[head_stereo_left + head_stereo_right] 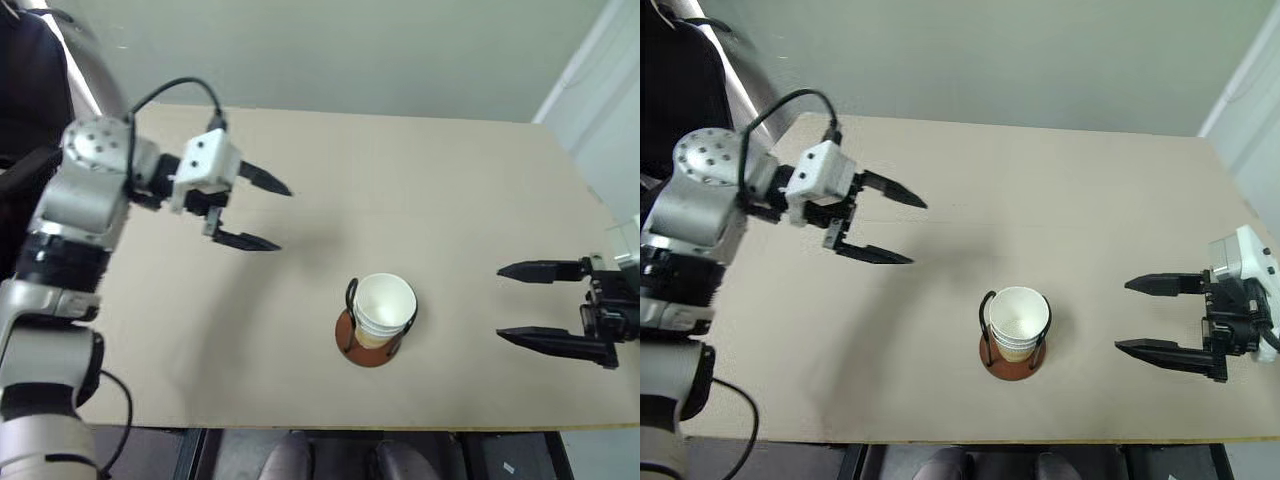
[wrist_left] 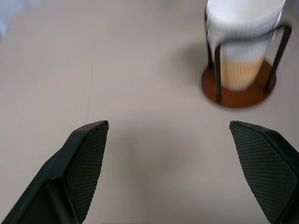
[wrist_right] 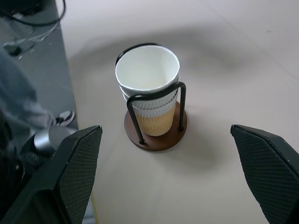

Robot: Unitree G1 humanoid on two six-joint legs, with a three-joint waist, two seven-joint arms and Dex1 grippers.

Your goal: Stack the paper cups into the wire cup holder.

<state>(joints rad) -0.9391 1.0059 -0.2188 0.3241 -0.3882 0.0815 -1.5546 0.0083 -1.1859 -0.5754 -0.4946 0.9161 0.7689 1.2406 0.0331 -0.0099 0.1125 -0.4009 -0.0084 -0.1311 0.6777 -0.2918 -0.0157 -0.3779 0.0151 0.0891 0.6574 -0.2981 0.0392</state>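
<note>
Left eye view: paper cups (image 1: pixel 384 308) stacked between the two parted grippers (image 1: pixel 262 179).

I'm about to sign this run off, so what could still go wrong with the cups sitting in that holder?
1. The paper cups stand nested in the wire cup holder, rims above its loops, so a sideways knock might tip them.
2. The holder sits toward the table's near edge; a nudge could push it off.
3. The left tool and right tool hang open and empty either side, and a careless sweep inward might catch the stack.
</note>
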